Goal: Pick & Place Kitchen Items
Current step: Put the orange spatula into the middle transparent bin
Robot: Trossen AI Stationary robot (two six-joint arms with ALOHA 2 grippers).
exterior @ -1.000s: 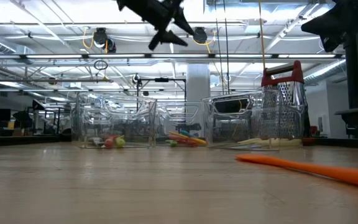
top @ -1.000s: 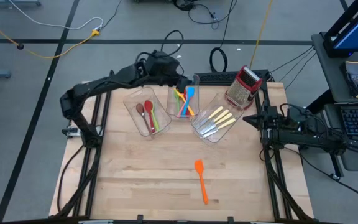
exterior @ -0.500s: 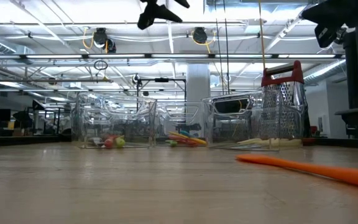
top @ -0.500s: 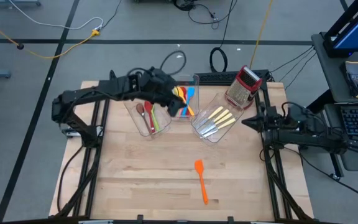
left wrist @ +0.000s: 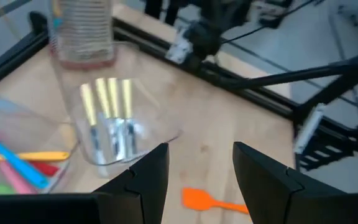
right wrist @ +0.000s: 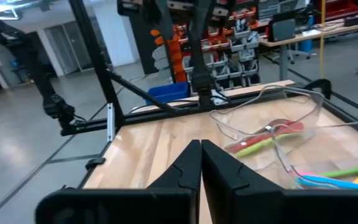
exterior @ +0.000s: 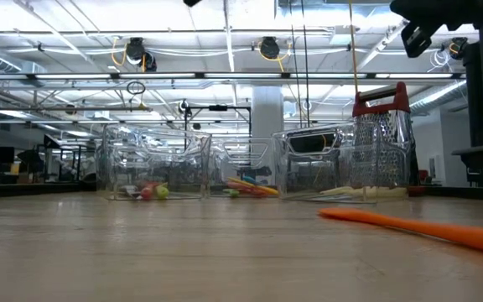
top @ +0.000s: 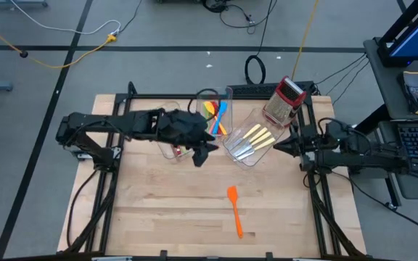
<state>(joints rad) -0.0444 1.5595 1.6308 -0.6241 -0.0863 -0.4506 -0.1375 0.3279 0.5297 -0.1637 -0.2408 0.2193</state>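
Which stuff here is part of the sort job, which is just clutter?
Job:
- orange spatula, loose on table
- spoons in bin
- coloured spatulas in bin
- cutlery in bin

Clutter:
- box grater
- clear bins

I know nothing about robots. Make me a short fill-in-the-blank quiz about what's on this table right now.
1. The spatula lying loose on the table is ____.
2. The left end effector has its fingers ____.
3. The cream-handled cutlery lies inside a clear ____.
4. The grater has a ____ handle.

Missing words: orange; open; bin; red
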